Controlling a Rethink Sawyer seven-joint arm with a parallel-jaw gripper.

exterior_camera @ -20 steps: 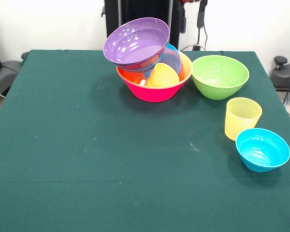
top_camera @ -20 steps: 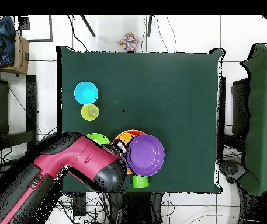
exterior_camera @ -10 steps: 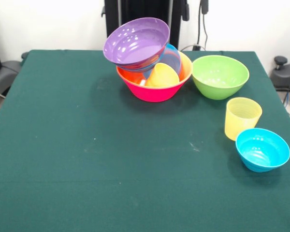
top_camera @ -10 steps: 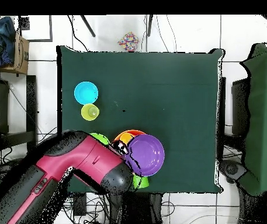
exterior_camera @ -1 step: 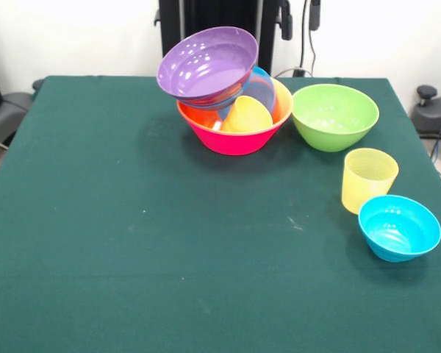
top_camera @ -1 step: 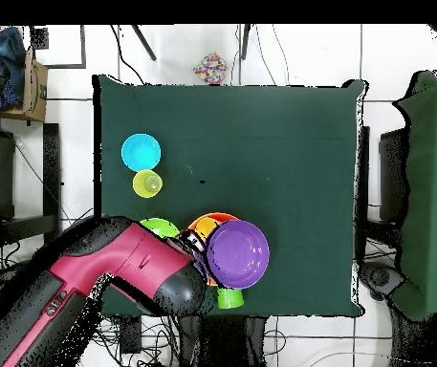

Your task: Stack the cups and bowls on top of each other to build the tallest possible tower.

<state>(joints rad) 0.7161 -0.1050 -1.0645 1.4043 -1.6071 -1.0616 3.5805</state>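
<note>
Tower (exterior_camera @ -1 step: 228, 95) leaning at table's (exterior_camera @ -1 step: 132, 243) far edge | purple bowl (exterior_camera @ -1 step: 207, 62) topping it | claw state: open

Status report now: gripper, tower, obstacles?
Gripper open. Tower leans, purple bowl on top. Green bowl, yellow cup, blue bowl unstacked.

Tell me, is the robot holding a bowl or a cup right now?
Neither. The arm hangs beside the tower, and the other bowls and the cup sit loose on the table.
</note>
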